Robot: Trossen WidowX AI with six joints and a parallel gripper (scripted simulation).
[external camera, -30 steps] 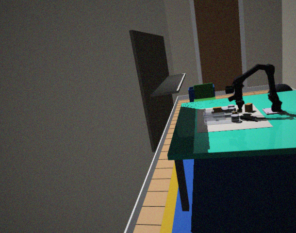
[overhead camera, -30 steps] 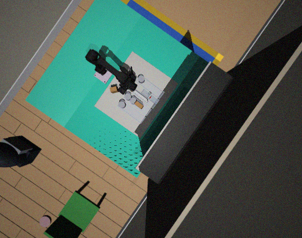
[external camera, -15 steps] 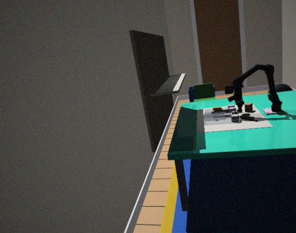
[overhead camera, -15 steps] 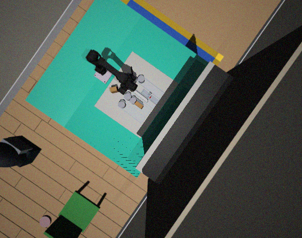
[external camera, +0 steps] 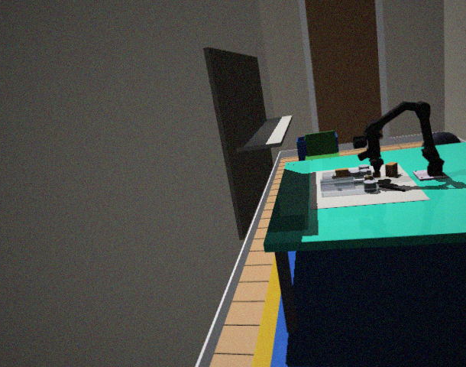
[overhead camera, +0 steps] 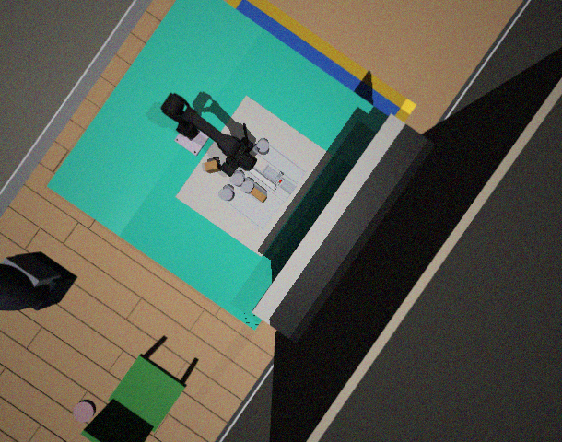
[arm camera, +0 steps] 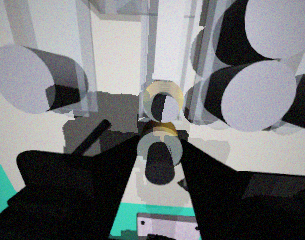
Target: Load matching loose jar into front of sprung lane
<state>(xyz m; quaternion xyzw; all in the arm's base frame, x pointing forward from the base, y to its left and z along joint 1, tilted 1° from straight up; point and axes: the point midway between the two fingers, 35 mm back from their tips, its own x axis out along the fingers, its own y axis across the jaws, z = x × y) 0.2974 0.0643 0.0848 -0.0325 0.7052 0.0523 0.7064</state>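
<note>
My gripper [arm camera: 159, 141] [external camera: 377, 173] is shut on a small clear jar with amber showing at its far side; the jar [arm camera: 164, 129] is upright between the fingertips, just in front of the sprung lane. Another jar with a yellow-amber ring [arm camera: 164, 88] stands at the lane's front end, directly ahead of the held one. The two look very close; whether they touch cannot be told. A long white part [arm camera: 170, 42] lies behind the lane jar, between clear lane walls [arm camera: 147, 57]. The front stop and the held jar's base are hidden by the jars and fingers.
A grey-topped cylinder [arm camera: 23, 77] [overhead camera: 262, 145] stands left of the lane in the wrist view. Several others [arm camera: 259, 95] [overhead camera: 227, 192] stand to the right. Wooden blocks [overhead camera: 212, 165] [overhead camera: 258, 193] are nearby. Dark shadow falls across the lane's front.
</note>
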